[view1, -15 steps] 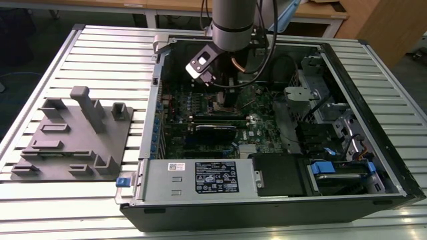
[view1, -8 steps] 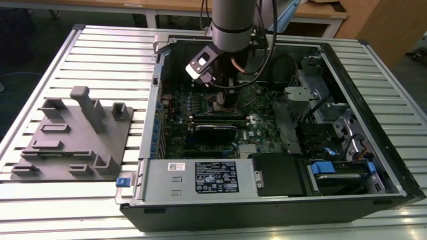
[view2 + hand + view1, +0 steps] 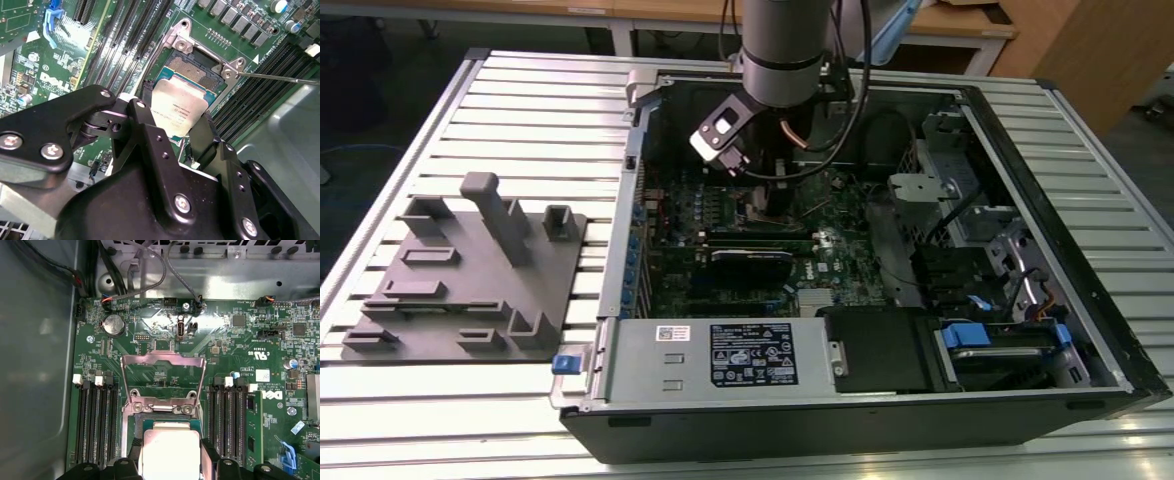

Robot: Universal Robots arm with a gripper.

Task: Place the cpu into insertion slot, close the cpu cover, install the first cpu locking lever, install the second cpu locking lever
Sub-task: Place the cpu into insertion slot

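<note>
The cpu is hanging tilted over the insertion slot, with the jaws of the gripper clamping its opposite edges. In the exterior view, the slatted table is carrying the open computer case, and the arm is reaching down into it. In the first wrist view, the cpu cover is standing swung open over the green motherboard, hinged at the slot's edge.
</note>
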